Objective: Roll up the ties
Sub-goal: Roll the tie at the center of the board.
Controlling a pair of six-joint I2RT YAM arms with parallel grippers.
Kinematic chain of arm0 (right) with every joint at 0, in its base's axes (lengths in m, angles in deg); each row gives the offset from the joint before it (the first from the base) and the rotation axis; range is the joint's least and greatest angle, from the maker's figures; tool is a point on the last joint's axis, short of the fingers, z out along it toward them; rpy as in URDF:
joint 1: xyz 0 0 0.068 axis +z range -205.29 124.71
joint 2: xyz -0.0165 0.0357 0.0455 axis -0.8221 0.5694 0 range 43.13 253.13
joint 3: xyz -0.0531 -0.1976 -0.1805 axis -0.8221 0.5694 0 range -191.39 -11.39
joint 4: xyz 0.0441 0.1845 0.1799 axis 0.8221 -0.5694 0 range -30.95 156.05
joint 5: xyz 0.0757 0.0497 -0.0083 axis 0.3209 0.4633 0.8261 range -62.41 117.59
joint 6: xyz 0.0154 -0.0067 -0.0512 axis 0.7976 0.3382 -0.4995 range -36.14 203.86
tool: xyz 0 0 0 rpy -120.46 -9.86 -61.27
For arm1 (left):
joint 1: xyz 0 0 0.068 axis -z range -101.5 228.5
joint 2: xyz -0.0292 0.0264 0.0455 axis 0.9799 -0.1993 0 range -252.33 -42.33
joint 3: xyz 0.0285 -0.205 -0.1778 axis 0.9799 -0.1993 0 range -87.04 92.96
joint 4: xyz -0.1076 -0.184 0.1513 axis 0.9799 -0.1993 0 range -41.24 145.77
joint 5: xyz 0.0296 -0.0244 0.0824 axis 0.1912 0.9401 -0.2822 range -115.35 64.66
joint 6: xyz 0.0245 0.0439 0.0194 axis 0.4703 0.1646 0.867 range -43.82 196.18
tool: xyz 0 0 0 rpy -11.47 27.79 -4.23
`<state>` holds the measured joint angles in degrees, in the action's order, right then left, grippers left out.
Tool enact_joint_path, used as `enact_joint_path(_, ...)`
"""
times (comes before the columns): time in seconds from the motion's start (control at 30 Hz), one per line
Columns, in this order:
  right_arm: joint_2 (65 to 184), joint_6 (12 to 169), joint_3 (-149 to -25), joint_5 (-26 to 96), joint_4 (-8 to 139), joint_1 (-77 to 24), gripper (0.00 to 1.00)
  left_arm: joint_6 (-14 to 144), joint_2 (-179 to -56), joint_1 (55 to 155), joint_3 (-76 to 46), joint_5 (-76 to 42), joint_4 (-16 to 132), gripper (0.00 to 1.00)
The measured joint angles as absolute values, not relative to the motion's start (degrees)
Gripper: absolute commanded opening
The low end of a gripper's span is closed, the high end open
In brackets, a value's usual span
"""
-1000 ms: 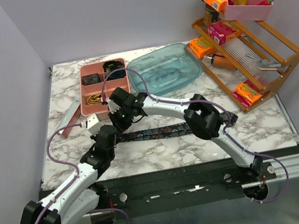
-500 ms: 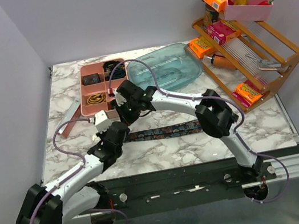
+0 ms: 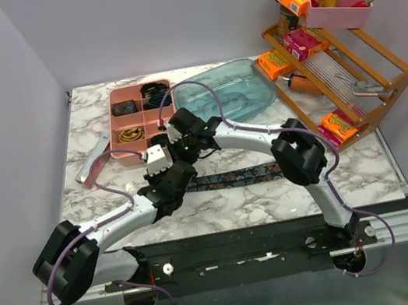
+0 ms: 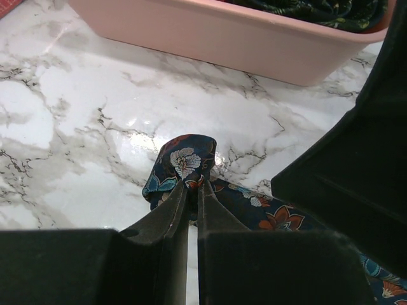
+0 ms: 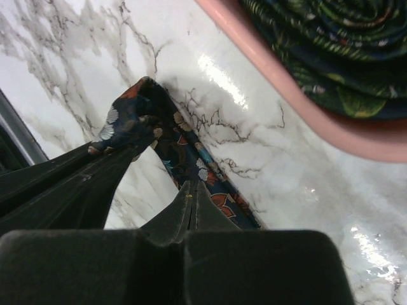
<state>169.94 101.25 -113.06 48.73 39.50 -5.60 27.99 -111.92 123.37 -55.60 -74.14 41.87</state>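
Left gripper [image 4: 193,186] clamps the tie [image 4: 186,159] at its folded end, right gripper [image 5: 191,192] sits closed above its length (soft, limp, probably slippery: grip the fold).

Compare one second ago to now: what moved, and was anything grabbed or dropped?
Both arms swung slightly right in the top view, but the tie hardly moved. The left gripper pinches the tie's folded end; the right gripper is shut, tips at the tie beside it. No new grab or release visible. The pink tray, blue tub and wooden rack are unchanged.
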Motion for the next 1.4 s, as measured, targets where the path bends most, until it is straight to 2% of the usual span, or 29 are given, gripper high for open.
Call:
enact_joint_path(0.3, 164.73, 104.92, -102.52, 55.71, 48.07, -9.32, 0.01, 26.81, -116.85, 126.51, -52.23, -78.07, 38.53, 0.00)
enact_joint_path(0.7, 163.86, 106.39, -101.89, 60.38, 52.83, -9.99, 0.01, 24.34, -111.50, 125.66, -54.11, -77.07, 37.50, 0.00)
enact_joint_path(1.2, 165.13, 102.21, -104.21, 55.82, 48.33, -5.25, 0.01, 17.68, -95.57, 111.04, -69.30, -63.10, 48.26, 0.00)
enact_joint_path(1.4, 165.28, 100.90, -104.12, 53.43, 46.23, -4.68, 0.01, 17.72, -93.64, 107.34, -71.60, -59.56, 51.58, 0.00)
